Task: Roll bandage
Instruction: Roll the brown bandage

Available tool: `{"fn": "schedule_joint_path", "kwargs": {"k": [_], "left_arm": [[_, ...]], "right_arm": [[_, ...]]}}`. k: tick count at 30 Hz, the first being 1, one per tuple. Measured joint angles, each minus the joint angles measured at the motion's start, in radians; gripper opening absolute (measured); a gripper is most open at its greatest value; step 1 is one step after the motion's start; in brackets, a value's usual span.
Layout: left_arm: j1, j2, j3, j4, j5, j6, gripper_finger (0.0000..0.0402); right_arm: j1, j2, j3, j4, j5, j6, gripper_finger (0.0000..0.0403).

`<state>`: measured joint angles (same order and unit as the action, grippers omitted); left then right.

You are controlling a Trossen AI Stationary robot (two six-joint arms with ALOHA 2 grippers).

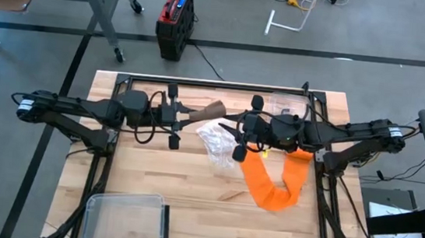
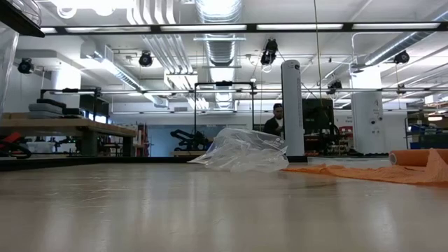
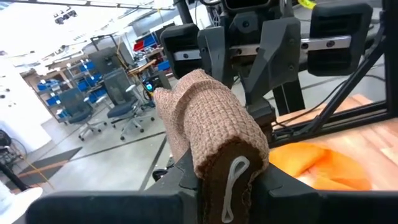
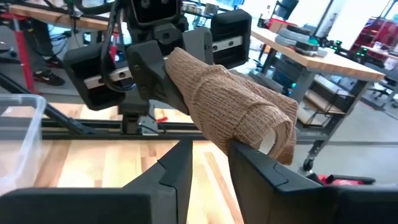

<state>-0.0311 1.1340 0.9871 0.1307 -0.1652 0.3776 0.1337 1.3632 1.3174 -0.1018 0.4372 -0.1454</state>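
Note:
A tan knitted bandage roll (image 1: 207, 111) hangs above the table's far middle, with my left gripper (image 1: 183, 116) shut on it. It juts toward my right gripper (image 1: 235, 130), which faces it from the right. In the right wrist view the roll's free end (image 4: 273, 134) lies just over one finger (image 4: 261, 163) of my right gripper (image 4: 208, 149). A narrow gap shows between those fingers and nothing is in it. Whether that finger touches the roll I cannot tell. My left gripper pinches the roll's dark brown end (image 3: 227, 177), the one with a white clip, between its two fingers (image 3: 186, 180). The fingers come level from the table's left and lie along the roll. The roll sticks out level past them, clear of the table.
An orange cloth strip (image 1: 273, 183) lies in a U on the table's right half, with one end rolled (image 2: 420, 157). A crumpled clear plastic bag (image 1: 216, 144) lies under the grippers. A clear lidded box (image 1: 126, 216) stands at the near left edge. A person (image 2: 277, 120) stands far behind.

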Motion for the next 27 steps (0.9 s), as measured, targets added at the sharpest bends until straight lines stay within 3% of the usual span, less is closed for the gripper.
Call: {"fn": "schedule_joint_path", "kwargs": {"k": [9,20,27], "left_arm": [[-0.003,0.004,0.002,-0.003,-0.055,0.111,0.0045],[-0.019,0.037,0.002,0.005,-0.127,0.237,0.0045],[-0.019,0.034,0.001,0.003,-0.132,0.252,0.0045]], "right_arm": [[-0.001,-0.008,0.0,-0.001,0.029,0.008,0.0127],[-0.002,-0.008,0.0,-0.037,0.072,0.016,0.0109],[-0.002,-0.009,0.0,-0.042,0.07,0.016,0.012]]}}
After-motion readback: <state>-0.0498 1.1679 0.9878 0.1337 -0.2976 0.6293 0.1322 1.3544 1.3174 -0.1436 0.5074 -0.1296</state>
